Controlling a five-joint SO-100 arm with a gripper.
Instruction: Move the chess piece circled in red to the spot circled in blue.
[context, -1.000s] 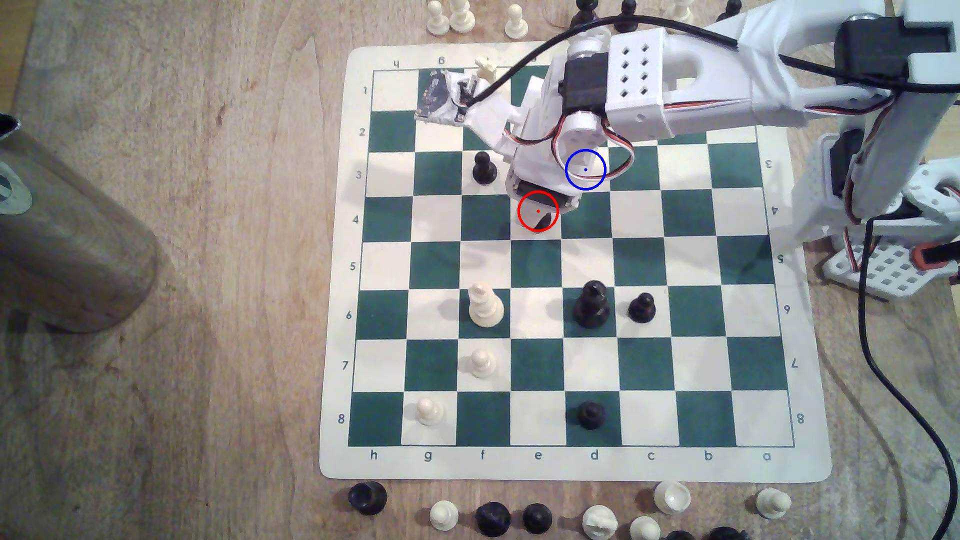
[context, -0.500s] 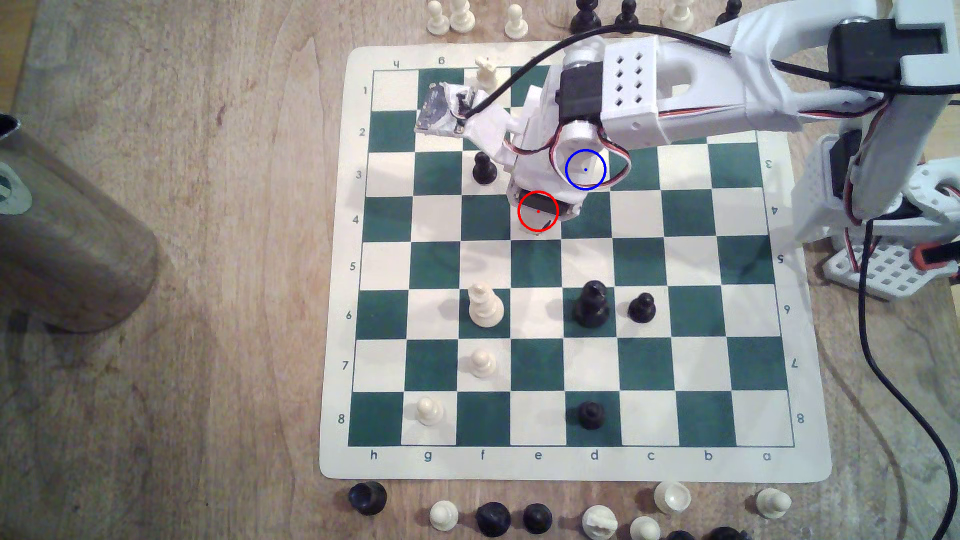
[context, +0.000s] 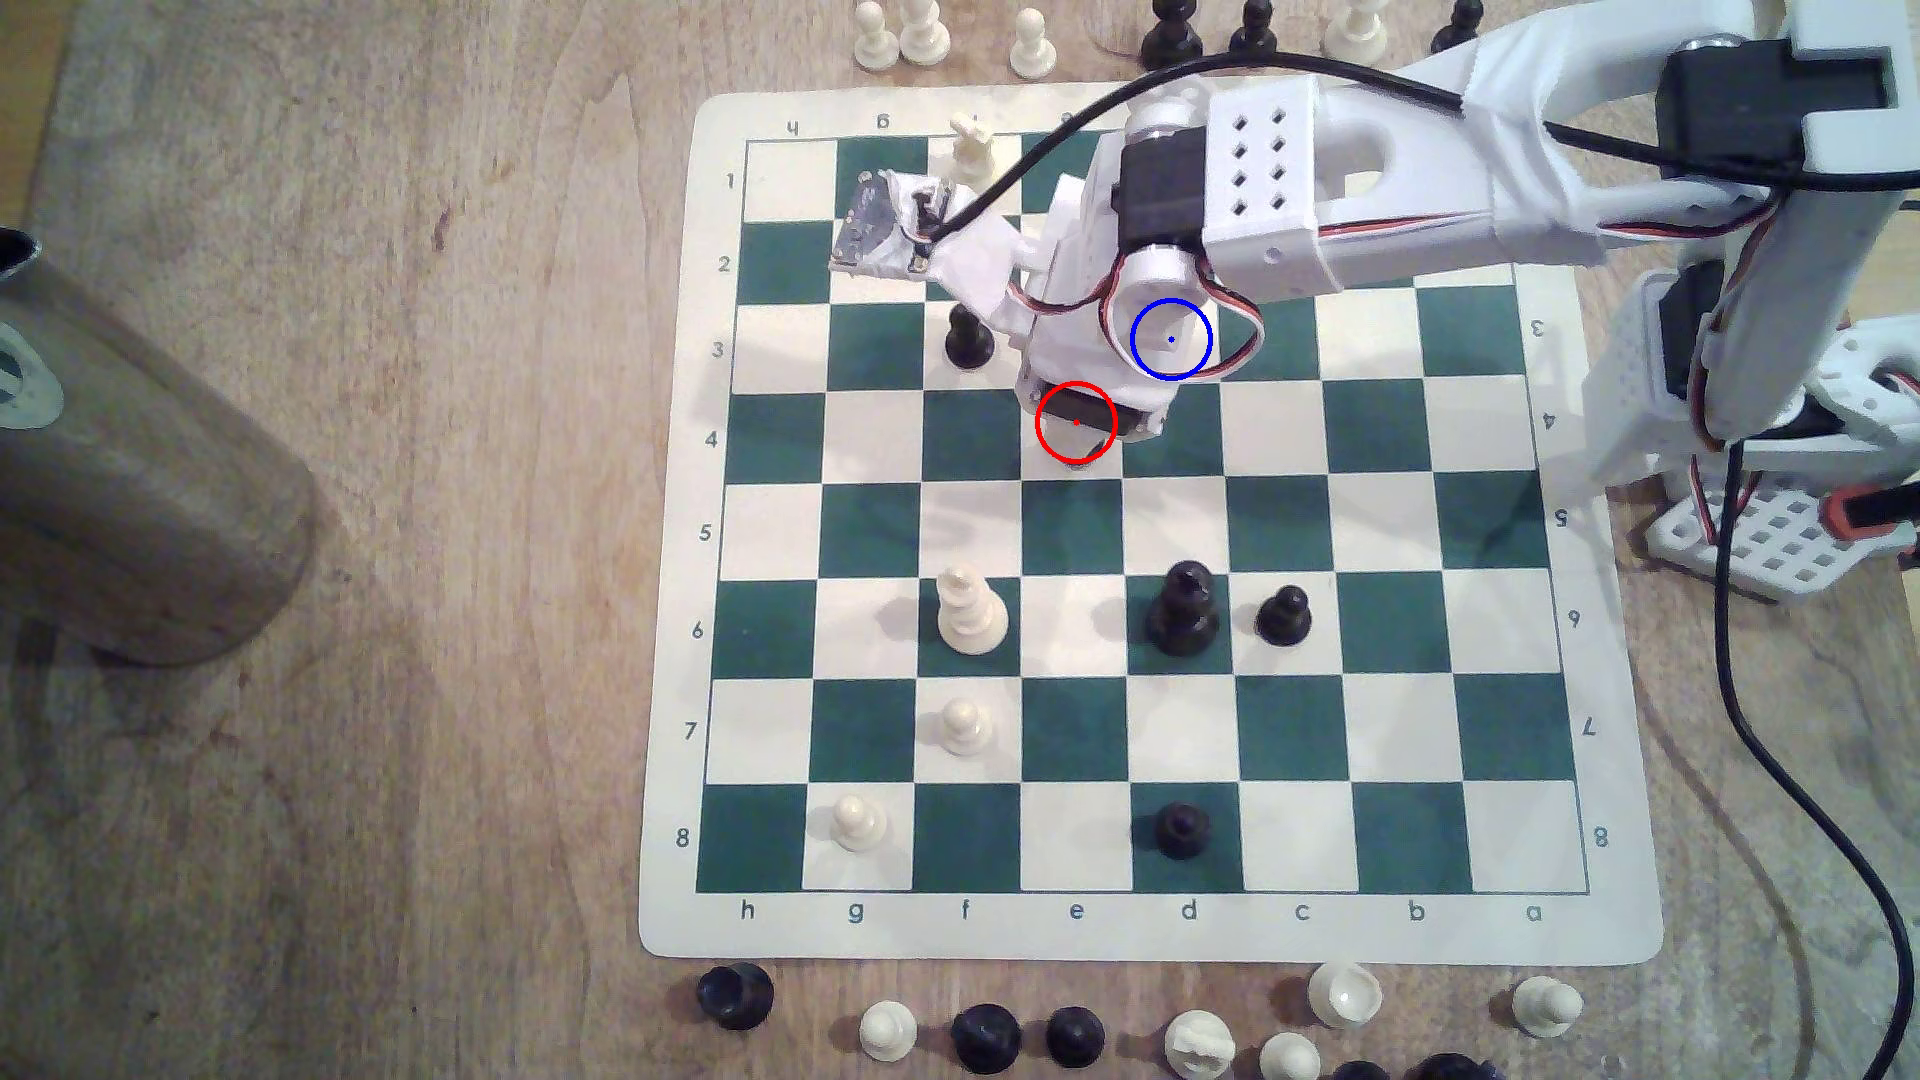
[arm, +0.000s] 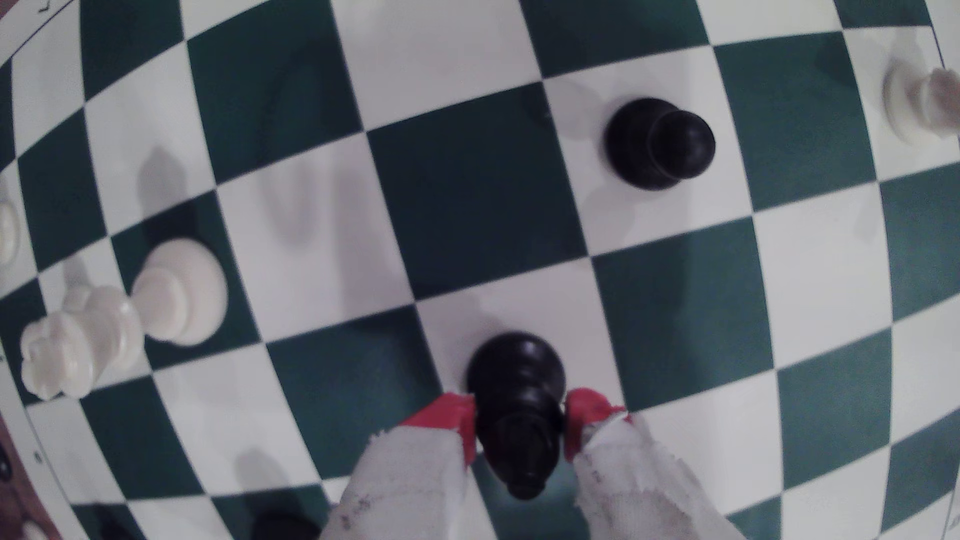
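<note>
I'm seeing the chess piece (arm: 515, 410) sitting black and glossy, with a wide round base, a tapering ringed body and a pointed tip. It's standing on the cream square inside the red ring, in the far half of the board (context: 1143, 935) in the exterior view. The gripper (arm: 519, 415) is closing its red-tipped fingers (arm: 451, 413) against both sides of the piece. The spot (context: 1172, 358) is lying under the arm, just right of the red ring and farther away

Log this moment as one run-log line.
stage: grasp | tool: shut on black bishop | bishop: on red-ringed square, base on board | blue-ringed square: mostly hidden by arm
</note>
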